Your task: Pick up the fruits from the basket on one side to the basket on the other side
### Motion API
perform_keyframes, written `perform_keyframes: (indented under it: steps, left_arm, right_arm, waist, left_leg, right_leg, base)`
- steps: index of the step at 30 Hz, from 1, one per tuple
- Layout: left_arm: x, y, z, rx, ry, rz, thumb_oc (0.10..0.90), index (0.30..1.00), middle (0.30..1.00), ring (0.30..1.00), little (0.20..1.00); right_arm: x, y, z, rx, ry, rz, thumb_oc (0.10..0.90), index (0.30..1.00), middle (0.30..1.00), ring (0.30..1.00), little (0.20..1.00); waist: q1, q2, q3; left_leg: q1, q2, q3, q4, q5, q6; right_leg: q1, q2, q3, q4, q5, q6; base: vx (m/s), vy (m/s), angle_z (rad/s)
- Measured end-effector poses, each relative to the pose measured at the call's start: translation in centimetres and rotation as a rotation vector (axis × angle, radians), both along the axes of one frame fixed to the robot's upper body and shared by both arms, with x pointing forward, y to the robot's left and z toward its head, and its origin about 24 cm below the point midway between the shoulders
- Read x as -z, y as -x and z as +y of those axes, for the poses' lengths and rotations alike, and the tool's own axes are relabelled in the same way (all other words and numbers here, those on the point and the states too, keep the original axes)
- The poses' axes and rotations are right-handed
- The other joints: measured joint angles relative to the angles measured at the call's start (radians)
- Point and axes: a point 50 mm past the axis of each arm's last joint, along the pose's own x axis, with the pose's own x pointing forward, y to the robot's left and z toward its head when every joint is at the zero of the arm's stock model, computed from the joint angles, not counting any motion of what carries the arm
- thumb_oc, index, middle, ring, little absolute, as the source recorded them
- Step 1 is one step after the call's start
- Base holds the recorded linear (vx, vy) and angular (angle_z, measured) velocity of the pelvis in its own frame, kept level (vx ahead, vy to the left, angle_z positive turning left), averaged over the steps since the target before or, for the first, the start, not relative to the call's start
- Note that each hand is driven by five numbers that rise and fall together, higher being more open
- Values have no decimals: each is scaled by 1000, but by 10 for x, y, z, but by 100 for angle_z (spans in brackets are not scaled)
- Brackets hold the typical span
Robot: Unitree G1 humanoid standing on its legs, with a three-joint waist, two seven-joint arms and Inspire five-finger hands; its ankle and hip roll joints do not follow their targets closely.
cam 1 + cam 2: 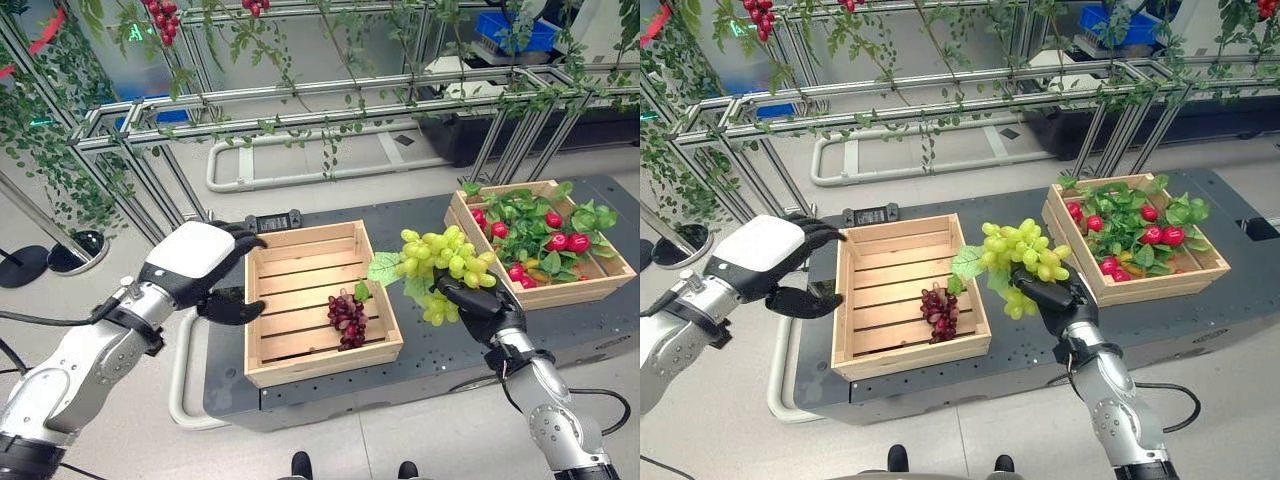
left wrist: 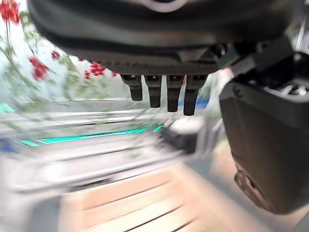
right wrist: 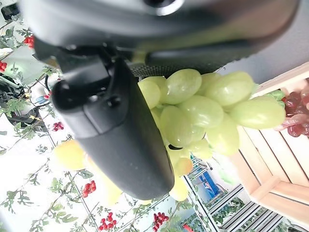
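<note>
Two slatted crates of pale, unfinished wood are sitting on a dark, perforated desk [image 1: 440,350]. The left crate [image 1: 318,300] is rectangular, with gaps between its floor boards, and a small, knobbly bunch of dark purple grapes [image 1: 347,318] is lying against its right wall with a green leaf at its top. The right crate [image 1: 540,243] is holding glossy red round fruits [image 1: 567,241] bedded in crinkled green leaves.

The right hand [image 1: 478,303] is gripping a bunch of smooth, oval green grapes [image 1: 445,258], thumb and fingers curled around it, holding it above the desk between the two crates, with a broad leaf hanging toward the left crate.

The left hand [image 1: 210,268], dark with a white back, is hovering just outside the left crate's left wall, fingers loosely extended and holding nothing.
</note>
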Motion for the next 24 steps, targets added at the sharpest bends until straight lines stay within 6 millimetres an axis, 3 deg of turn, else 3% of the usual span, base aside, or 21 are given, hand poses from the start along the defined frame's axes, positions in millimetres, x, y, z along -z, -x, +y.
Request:
perform_keyframes:
  steps: [1,4,5,7,8,10,11,14,15,18,20,21,24]
  left_arm:
    - [4,1,-9,24,208,11,800,900,900,900,900]
    - [14,1,-21,53,567,57,800,900,900,900,900]
    - [20,2,-30,68,765,74,800,900,900,900,900]
    - [27,0,-43,97,944,102,800,900,900,900,900]
    - [29,-1,-48,111,1005,120,800,900,900,900,900]
    - [33,-2,-54,120,1122,135,800,900,900,900,900]
    - [34,-3,-55,130,1158,150,800,900,900,900,900]
    - [39,-10,-52,120,1253,188,800,900,900,900,900]
    - [40,-12,-53,121,1293,189,800,900,900,900,900]
    - [42,-12,-57,142,1325,222,800,900,900,900,900]
    - [44,-12,-59,155,1327,245,800,900,900,900,900]
    - [44,-14,-60,164,1334,261,800,900,900,900,900]
    - [49,-15,-59,170,1355,292,800,900,900,900,900]
  right_arm:
    - [3,0,2,-5,30,7,400,300,300,300,300]
    - [11,1,9,-30,50,35,400,300,300,300,300]
    - [18,0,15,-40,33,52,400,300,300,300,300]
    - [25,0,24,-71,25,76,400,300,300,300,300]
    - [27,-2,30,-96,16,81,400,300,300,300,300]
    - [24,-5,43,-137,-3,62,400,300,300,300,300]
    - [20,-9,50,-160,-24,43,400,300,300,300,300]
    - [12,-10,62,-184,-95,9,400,300,300,300,300]
    - [9,-11,63,-185,-104,-6,400,300,300,300,300]
    - [8,-10,66,-198,-154,-10,400,300,300,300,300]
    - [8,-10,66,-208,-155,-16,400,300,300,300,300]
    - [6,-11,67,-217,-157,-25,400,300,300,300,300]
    - [5,-12,65,-232,-147,-34,400,300,300,300,300]
  waist:
    - [-7,-1,0]
    - [-1,-10,4]
    - [22,-20,11]
    - [43,-37,23]
    - [47,-58,36]
    - [64,-84,46]
    - [62,-87,52]
    - [18,-107,54]
    - [12,-95,61]
    - [0,-71,77]
    - [14,-60,84]
    - [15,-54,88]
    - [33,-35,100]
  left_leg:
    - [1,0,3,0,0,0]
    - [15,3,14,5,-4,-6]
    - [23,1,-41,41,-42,-16]
    - [20,-5,-123,109,-95,-20]
    - [7,-21,-178,175,-135,-4]
    - [-7,-109,-340,237,-197,59]
    - [-4,-133,-335,238,-218,54]
    - [3,-181,-272,229,-210,92]
    - [-10,-186,-255,253,-218,103]
    - [-11,-210,-219,262,-218,131]
    - [-9,-209,-177,250,-209,151]
    - [-3,-211,-144,241,-204,160]
    - [25,-207,-69,195,-187,184]
  right_leg:
    - [-2,1,10,0,0,0]
    - [-12,6,48,1,0,-1]
    - [-17,8,93,4,4,-4]
    - [-21,7,146,8,9,-5]
    - [-18,-1,197,10,12,-9]
    - [-36,-28,301,10,24,9]
    - [-52,-29,336,13,35,16]
    - [-71,-73,321,35,45,18]
    - [-99,-77,319,71,62,28]
    - [-157,-86,311,114,102,-16]
    - [-186,-93,259,113,153,-24]
    - [-193,-90,208,99,183,-62]
    - [-189,-92,85,116,153,-88]
  base:
    - [-1,1,-8]
    - [1,78,-37]
    - [6,135,-71]
    - [-14,336,-89]
    - [-26,362,-86]
    - [-40,413,-128]
    - [-66,467,-157]
    - [-127,461,-70]
    - [-186,512,-32]
    - [-138,309,-50]
    - [-147,233,-78]
    - [-148,178,-95]
    - [-134,105,-68]
